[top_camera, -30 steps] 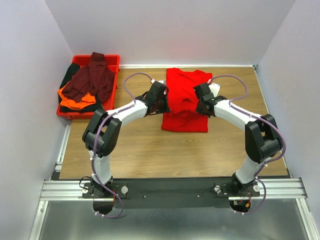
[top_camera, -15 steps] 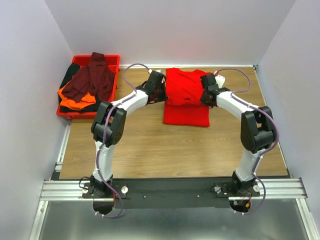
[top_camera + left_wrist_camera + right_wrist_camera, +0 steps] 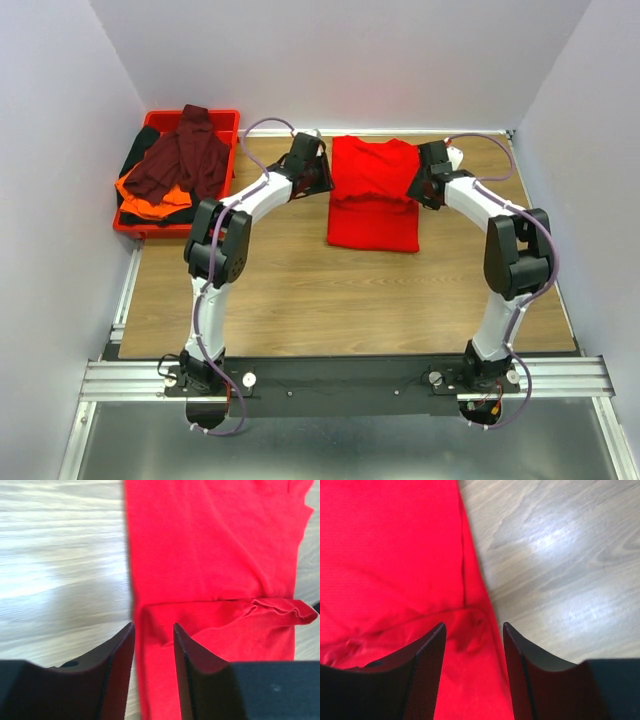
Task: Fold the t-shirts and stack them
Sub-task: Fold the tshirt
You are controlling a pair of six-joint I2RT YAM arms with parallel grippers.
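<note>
Nearest, table (image 3: 300,290): bare wood is seen across the lower middle of the frame, between the two arms.
left gripper (image 3: 154,630): its fingers are held slightly apart and nothing is pinched. It is poised over the left edge of the bright red t-shirt (image 3: 372,205), where a band of cloth is folded over.
right gripper (image 3: 474,630): its fingers are parted wider and nothing is clamped. It is placed over the shirt's right edge, with bare wood to its right.
bright red t-shirt: it is laid flat at the upper centre of the frame, between the two grippers.
red tray (image 3: 228,120): it is set at the upper left, well apart from that shirt.
dark maroon t-shirt (image 3: 185,160): it is draped crumpled on top of the pile in the tray.
orange t-shirt (image 3: 140,188): it is seen under the maroon one.
black t-shirt (image 3: 133,160): it is glimpsed along the tray's left side.
</note>
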